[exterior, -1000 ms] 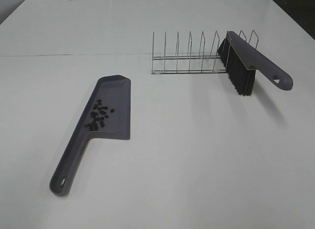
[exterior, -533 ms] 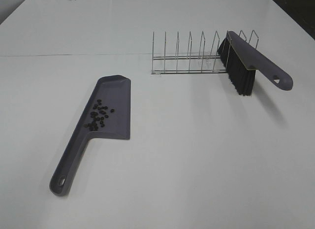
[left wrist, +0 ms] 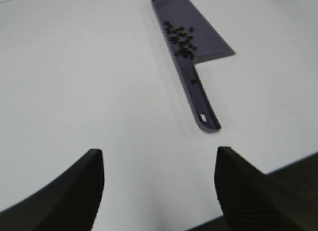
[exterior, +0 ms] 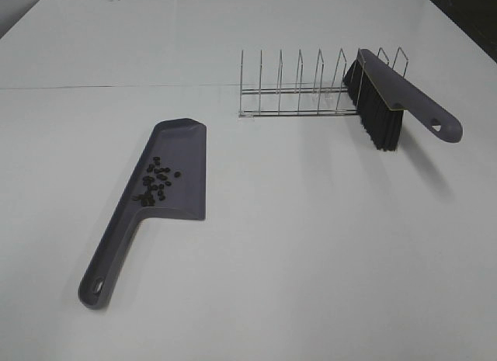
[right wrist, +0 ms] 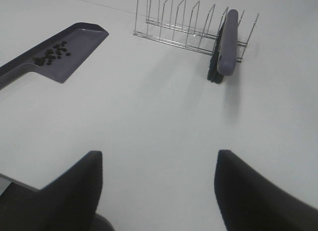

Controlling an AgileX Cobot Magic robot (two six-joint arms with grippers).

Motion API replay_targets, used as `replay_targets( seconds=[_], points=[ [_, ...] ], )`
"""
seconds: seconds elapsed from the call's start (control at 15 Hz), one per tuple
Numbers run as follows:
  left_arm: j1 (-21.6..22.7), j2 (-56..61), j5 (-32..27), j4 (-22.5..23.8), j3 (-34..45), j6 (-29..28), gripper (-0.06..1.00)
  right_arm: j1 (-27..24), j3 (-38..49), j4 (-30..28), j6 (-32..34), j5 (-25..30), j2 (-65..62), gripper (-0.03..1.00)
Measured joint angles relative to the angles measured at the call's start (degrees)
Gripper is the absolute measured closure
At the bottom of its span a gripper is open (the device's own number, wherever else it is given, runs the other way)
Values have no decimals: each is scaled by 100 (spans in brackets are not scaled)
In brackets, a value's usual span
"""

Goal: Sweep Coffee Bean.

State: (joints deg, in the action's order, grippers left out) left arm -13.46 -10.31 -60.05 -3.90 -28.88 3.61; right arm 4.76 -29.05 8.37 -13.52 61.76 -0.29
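Several small dark coffee beans (exterior: 156, 181) lie in the pan of a grey-purple dustpan (exterior: 180, 147) on the white table; its handle points toward the near left edge. They also show in the left wrist view (left wrist: 181, 39) and the right wrist view (right wrist: 51, 53). A grey brush (exterior: 404, 93) with black bristles (exterior: 377, 116) rests in the right end of a wire rack (exterior: 299, 89). My left gripper (left wrist: 158, 189) is open and empty, back from the dustpan's handle end (left wrist: 206, 119). My right gripper (right wrist: 158, 189) is open and empty, well short of the brush (right wrist: 226, 39). Neither gripper shows in the high view.
The wire rack (right wrist: 174, 22) stands at the back right of the white table (exterior: 311, 237). A seam line (exterior: 93, 87) crosses the table behind the dustpan. A dark table edge shows at the near side in the left wrist view (left wrist: 293, 166).
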Motion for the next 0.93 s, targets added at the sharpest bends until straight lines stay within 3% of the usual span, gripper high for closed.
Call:
replay_targets(
  seconds=[0.33, 0.73, 0.93],
  points=[
    [1175, 1014, -6, 0, 0, 0, 35, -201, 0, 17, 0, 0, 0, 38],
    [1220, 1043, -6, 0, 0, 0, 35, -229, 0, 17, 0, 0, 0, 38],
    [1220, 1043, -6, 0, 0, 0, 35, -481, 0, 17, 0, 0, 0, 38]
  ],
)
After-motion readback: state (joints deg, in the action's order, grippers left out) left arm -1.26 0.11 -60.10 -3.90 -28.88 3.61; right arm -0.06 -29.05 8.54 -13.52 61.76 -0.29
